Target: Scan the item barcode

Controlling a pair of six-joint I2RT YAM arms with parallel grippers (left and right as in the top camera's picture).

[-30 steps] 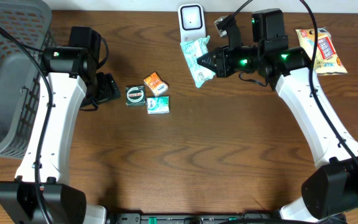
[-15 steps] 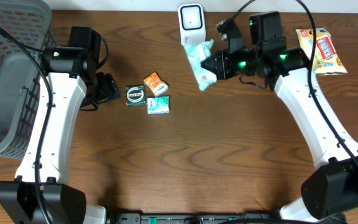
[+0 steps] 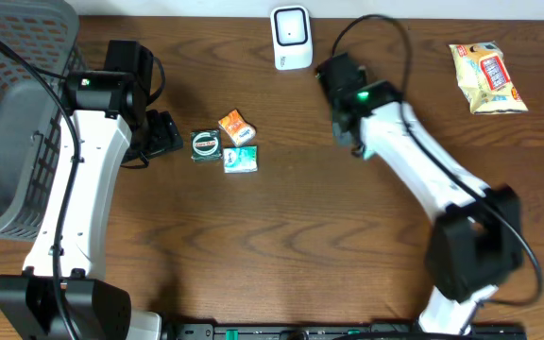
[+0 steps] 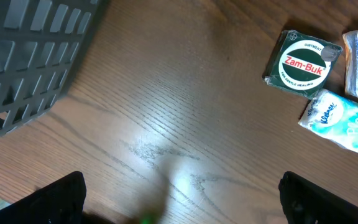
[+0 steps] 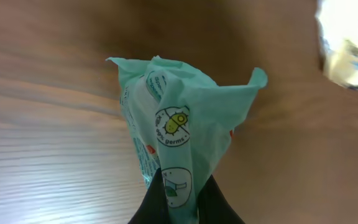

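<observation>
On the wooden worktop (image 3: 281,246), mid-left, three small items sit in a tight cluster: a green Zam-Buk tin (image 3: 205,144), an orange packet (image 3: 235,125) just beside it at the upper right, and a Kleenex pack (image 3: 241,159) just below that. A yellow-and-red snack packet (image 3: 485,77) lies well apart at the far right edge. The white scanner (image 3: 291,36) stands at the rear centre, with the right arm (image 3: 385,123) stretched across the wood just to its right (the arm hides from above whatever hangs beneath its wrist). The left claw (image 4: 179,208) hovers over bare wood between the basket and the cluster, jaws spread wide, gripping and touching nothing. The right claw (image 5: 180,202) is clamped tight on the crimped end of the green packet (image 5: 179,137), which rises crumpled from the fingertips with a germ-themed emblem facing the wrist camera; blurred wood lies behind it, and a pale object (image 5: 350,50) in the upper right corner is too blurred to identify. A grey slatted basket (image 3: 8,94) occupies the far left corner; it is only partly in frame and its contents cannot be judged.
</observation>
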